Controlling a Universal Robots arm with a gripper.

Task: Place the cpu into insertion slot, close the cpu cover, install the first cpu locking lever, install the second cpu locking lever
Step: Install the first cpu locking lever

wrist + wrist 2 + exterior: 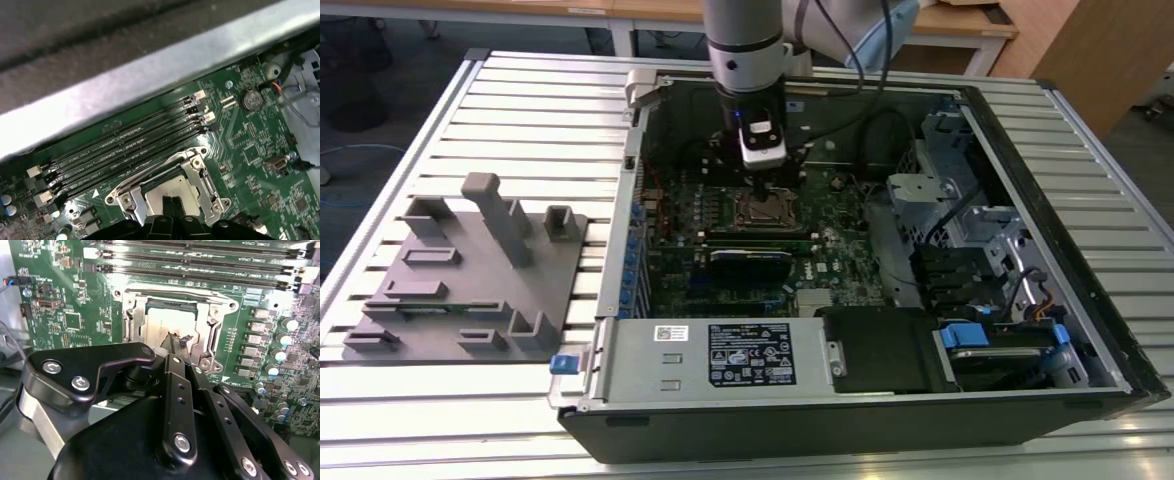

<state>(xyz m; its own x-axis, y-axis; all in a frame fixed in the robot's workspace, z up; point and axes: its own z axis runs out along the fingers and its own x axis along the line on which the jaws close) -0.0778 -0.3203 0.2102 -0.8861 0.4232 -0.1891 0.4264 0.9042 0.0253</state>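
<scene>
The gripper (176,340) hangs straight down inside the open computer case (1067,330), its two thin fingers (171,205) pressed together with nothing between them, their tips right over the cpu (162,322). The cpu lies flat in the insertion slot (172,192), its dull silver top showing through the square window of the cpu cover (207,315), which looks folded down over it. Whether the fingertips touch the chip's top or hover just above it, I cannot tell.

The risk, as I judge it, is pressure: if the tips bear down or drag sideways they could scratch the chip, shift it in the socket or bend the contacts beneath. A sideways drift could also catch the cover's raised frame or the thin wire lever along its edge.

Room is tight. The memory slots (125,150) run just beside the socket on one flank, a row of capacitors (280,340) stands near another, and the metal wall of the case lies beyond the memory slots. In the exterior view, black cables (881,130) hang near the arm. Outside the case, on the slatted surface (520,90), a grey fixture block (467,270) sits well apart to the exterior view's left.
</scene>
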